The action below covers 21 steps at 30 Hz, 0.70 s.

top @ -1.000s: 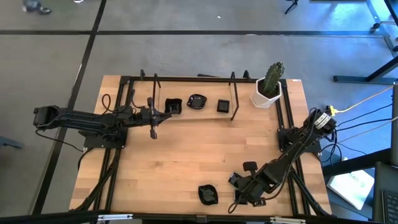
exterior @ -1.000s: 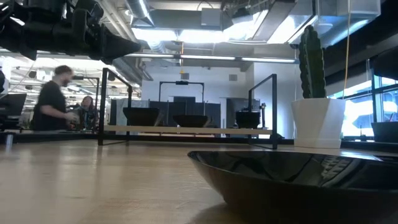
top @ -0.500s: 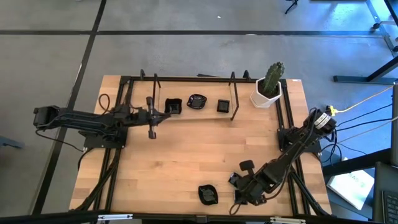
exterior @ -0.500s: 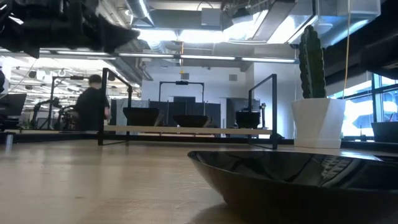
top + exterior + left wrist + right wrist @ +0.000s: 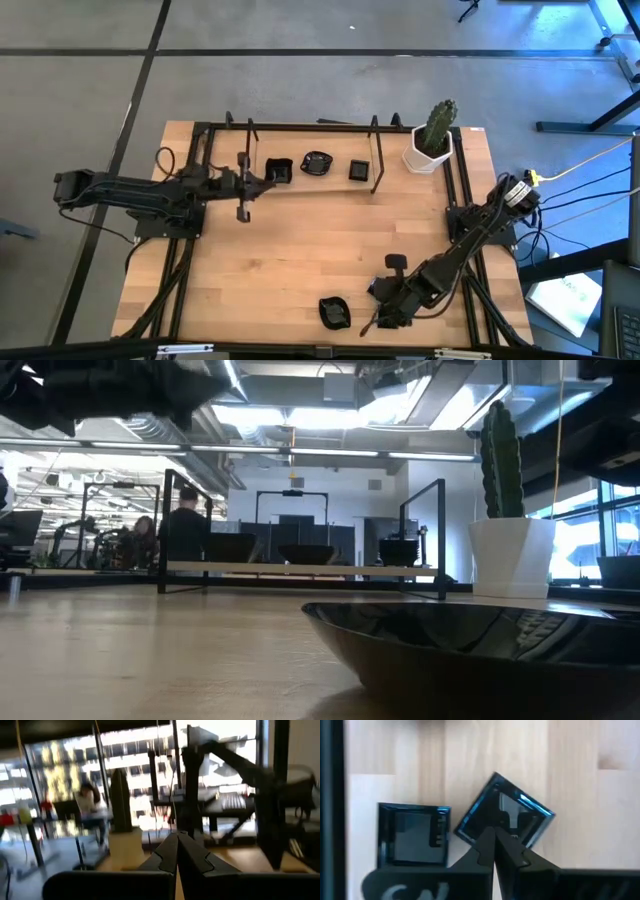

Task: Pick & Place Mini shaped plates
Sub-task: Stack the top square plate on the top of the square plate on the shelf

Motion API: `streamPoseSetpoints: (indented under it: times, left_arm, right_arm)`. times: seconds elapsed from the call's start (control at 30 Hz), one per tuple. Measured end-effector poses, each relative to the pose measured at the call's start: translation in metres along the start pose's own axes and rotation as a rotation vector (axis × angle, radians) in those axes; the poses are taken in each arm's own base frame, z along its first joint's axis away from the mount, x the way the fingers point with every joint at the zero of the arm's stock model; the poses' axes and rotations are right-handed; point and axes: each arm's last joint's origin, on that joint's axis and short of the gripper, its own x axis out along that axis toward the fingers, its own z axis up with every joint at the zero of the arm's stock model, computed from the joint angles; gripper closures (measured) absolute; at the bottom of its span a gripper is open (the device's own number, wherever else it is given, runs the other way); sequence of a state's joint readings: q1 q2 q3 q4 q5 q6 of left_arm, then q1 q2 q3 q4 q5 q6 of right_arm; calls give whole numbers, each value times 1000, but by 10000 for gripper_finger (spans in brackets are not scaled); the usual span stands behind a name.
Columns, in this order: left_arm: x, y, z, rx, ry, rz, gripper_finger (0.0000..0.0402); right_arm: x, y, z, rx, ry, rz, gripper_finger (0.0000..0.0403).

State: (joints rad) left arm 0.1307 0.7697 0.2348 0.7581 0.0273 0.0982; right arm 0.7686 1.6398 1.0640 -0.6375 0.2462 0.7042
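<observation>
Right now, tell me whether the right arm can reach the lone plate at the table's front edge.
Probably yes. The plate lies just beside the right gripper, with only bare table between them in the high view. The gripper is shut, so it would need to open first.

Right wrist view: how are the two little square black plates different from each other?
The straight plate lies with its edges along the grain of the table; the turned plate sits cornerwise, like a diamond. The right gripper, jaws shut, overlaps the turned plate's corner; the straight plate lies clear beside it. Both are square, glossy and black.
</observation>
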Motion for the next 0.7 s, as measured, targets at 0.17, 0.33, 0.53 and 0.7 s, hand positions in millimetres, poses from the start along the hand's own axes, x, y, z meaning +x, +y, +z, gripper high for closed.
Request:
streamPoseSetpoints:
  times: [0.17, 0.33, 0.53, 0.7]
  left_arm:
    - [-1, -1, -16, 4, 165, -11, 396]
    - [-1, -1, -14, 14, 146, -10, 396]
    - [-1, -1, -13, 18, 136, -9, 395]
    - [-1, -1, -13, 42, 136, -11, 399]
  right_arm:
    - [-2, 4, -1, -7, -88, -65, 395]
    - [-1, 6, -4, 11, -7, 19, 395]
    - [-2, 10, -8, 8, 85, 104, 395]
    - [-2, 9, -8, -26, 39, 57, 395]
